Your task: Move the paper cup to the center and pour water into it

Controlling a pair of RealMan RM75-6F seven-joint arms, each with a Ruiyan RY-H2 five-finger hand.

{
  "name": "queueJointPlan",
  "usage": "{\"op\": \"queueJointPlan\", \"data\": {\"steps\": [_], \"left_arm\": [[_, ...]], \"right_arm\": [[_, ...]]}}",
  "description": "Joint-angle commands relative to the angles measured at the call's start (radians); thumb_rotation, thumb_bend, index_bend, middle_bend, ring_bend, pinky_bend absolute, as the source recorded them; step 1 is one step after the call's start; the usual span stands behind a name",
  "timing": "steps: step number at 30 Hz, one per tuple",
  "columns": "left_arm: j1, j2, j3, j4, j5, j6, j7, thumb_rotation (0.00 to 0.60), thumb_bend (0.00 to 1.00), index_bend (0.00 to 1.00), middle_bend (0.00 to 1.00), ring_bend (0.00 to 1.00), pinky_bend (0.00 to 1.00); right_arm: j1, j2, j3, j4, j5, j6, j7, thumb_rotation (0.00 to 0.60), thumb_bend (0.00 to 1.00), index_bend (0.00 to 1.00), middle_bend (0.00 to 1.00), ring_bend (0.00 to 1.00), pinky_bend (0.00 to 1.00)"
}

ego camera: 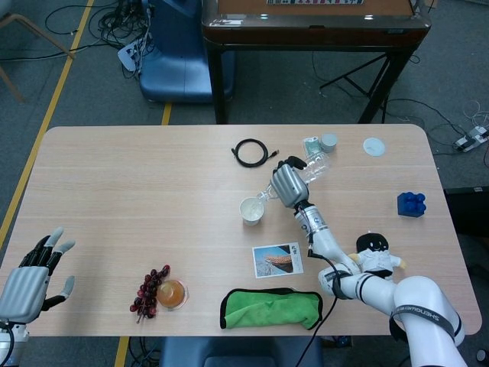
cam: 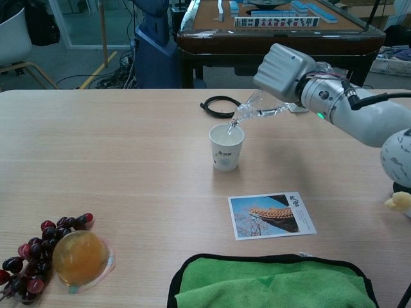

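Right hand: the right hand [cam: 284,72] gripped a clear water bottle [cam: 257,111] above the middle of the table [ego camera: 137,183], its fingers wrapped round the bottle's body.
Bottle: tilted steeply, its neck pointed down and to the left, the mouth directly over the paper cup's open top; a thin stream of water appeared to fall from the mouth into the cup.
Paper cup: the white paper cup [cam: 227,147] stood upright near the table's center, just below the bottle's mouth and apart from the hand itself.
Left hand: the left hand [ego camera: 29,277] was held at the near left corner of the table, fingers spread apart and holding nothing.
Near the cup: a coiled black cable [ego camera: 250,153] lay behind the cup; a picture card [cam: 271,215] lay flat in front of it, to the right.
Near edge: a green cloth [cam: 270,282] with a dark border lay in front of the card; a bunch of dark red grapes [cam: 29,255] touched an orange jelly cup [cam: 80,256] at the left.
Right side: a blue block [ego camera: 411,203] sat near the right edge, and a small plush toy [ego camera: 374,255] sat beside the right forearm.
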Motion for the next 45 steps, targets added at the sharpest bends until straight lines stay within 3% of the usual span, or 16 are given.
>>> {"op": "queueJointPlan", "data": {"steps": [1, 7, 20, 25, 32, 40, 45], "left_arm": [[0.0, 0.0, 0.0, 0.0, 0.0, 0.0, 0.0, 0.6, 0.38, 0.19, 0.0, 0.0, 0.17], [0.0, 0.001, 0.0, -0.002, 0.0, 0.0, -0.005, 0.6, 0.38, 0.19, 0.0, 0.0, 0.17], [0.001, 0.004, 0.0, -0.002, -0.001, -0.001, -0.007, 0.6, 0.38, 0.19, 0.0, 0.0, 0.18], [0.001, 0.004, 0.0, -0.001, -0.004, -0.001, -0.008, 0.6, 0.38, 0.19, 0.0, 0.0, 0.18], [0.0, 0.002, 0.0, 0.001, -0.006, -0.005, -0.006, 0.6, 0.38, 0.19, 0.0, 0.0, 0.18], [-0.002, -0.002, 0.002, 0.004, -0.009, -0.013, -0.002, 0.6, 0.38, 0.19, 0.0, 0.0, 0.18], [-0.002, -0.002, 0.001, 0.006, -0.011, -0.013, -0.001, 0.6, 0.38, 0.19, 0.0, 0.0, 0.18]], "right_arm": [[0.0, -0.002, 0.0, 0.001, 0.002, 0.0, 0.001, 0.6, 0.14, 0.65, 0.63, 0.56, 0.58], [0.0, -0.007, 0.0, 0.005, 0.004, -0.001, 0.02, 0.6, 0.14, 0.65, 0.63, 0.56, 0.58], [-0.025, -0.033, 0.007, 0.049, 0.007, -0.034, 0.202, 0.6, 0.14, 0.65, 0.63, 0.56, 0.58], [-0.047, -0.046, 0.052, 0.049, 0.035, -0.063, 0.396, 0.6, 0.14, 0.65, 0.63, 0.56, 0.58], [-0.075, -0.042, 0.061, 0.065, -0.022, -0.054, 0.648, 0.6, 0.14, 0.65, 0.63, 0.56, 0.58], [-0.122, -0.033, 0.092, 0.053, -0.1, 0.001, 1.055, 0.6, 0.14, 0.65, 0.63, 0.56, 0.58], [-0.15, -0.031, 0.094, 0.051, -0.142, 0.036, 1.247, 0.6, 0.14, 0.65, 0.63, 0.56, 0.58]]}}
